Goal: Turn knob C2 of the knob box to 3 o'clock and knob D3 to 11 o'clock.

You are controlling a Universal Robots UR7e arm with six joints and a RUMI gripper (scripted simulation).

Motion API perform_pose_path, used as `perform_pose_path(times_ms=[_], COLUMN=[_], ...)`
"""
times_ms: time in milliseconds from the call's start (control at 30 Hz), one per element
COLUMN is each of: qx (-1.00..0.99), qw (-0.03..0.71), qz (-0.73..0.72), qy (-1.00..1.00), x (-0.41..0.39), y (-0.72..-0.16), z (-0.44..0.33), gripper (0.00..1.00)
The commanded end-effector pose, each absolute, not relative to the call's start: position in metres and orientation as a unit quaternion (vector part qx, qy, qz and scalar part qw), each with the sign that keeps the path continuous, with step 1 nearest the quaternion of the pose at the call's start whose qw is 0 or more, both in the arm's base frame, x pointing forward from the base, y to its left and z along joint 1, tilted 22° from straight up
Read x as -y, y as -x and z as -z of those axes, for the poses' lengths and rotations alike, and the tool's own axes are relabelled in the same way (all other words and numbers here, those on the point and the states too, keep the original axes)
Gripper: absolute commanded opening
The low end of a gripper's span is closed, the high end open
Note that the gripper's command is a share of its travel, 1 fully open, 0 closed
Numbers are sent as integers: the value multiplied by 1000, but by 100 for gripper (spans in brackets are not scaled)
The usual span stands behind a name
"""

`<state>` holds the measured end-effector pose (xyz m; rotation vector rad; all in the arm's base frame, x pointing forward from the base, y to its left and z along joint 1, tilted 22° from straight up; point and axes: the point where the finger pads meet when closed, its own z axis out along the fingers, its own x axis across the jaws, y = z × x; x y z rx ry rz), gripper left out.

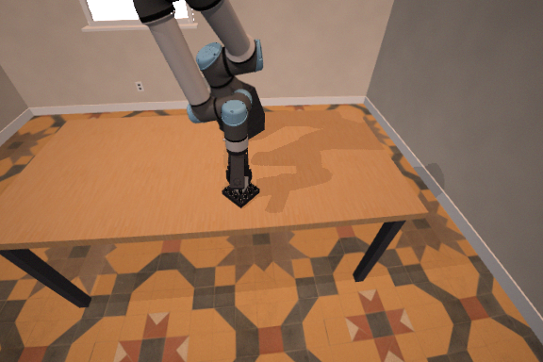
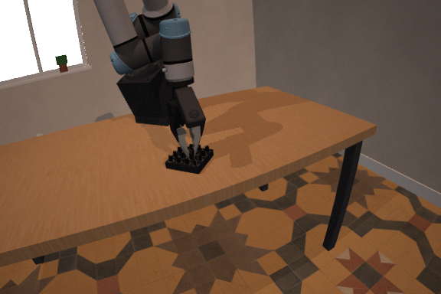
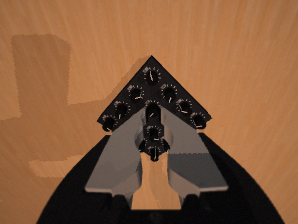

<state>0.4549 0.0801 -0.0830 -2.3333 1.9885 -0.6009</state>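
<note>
— What does the top view give you?

— The knob box [image 1: 241,194] sits on the wooden table [image 1: 118,181], near the front edge. The arm comes straight down on it and hides the fingers.

— And the exterior view?

— There the gripper [image 2: 190,149] shows from the side: two grey fingers [image 2: 184,145] converge among the knobs of the box [image 2: 190,161].

— The wrist view?

— Only here can single knobs be told apart. The box [image 3: 154,95] lies corner-on, and the fingers are clamped narrowly on one knob [image 3: 154,148]. Which row and number it is, I cannot tell.
</note>
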Motion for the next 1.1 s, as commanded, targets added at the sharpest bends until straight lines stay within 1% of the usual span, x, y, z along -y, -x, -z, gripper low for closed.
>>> perform_pose_path(times_ms=[0,533,567,1067], qx=[-638,-638,-638,-638], qw=[10,10,10,10], qz=[193,193,193,193], qy=[745,745,745,745], x=[-80,-80,-80,-80], y=[-455,-455,-455,-455], z=[83,83,83,83], gripper=[4,4,11,11])
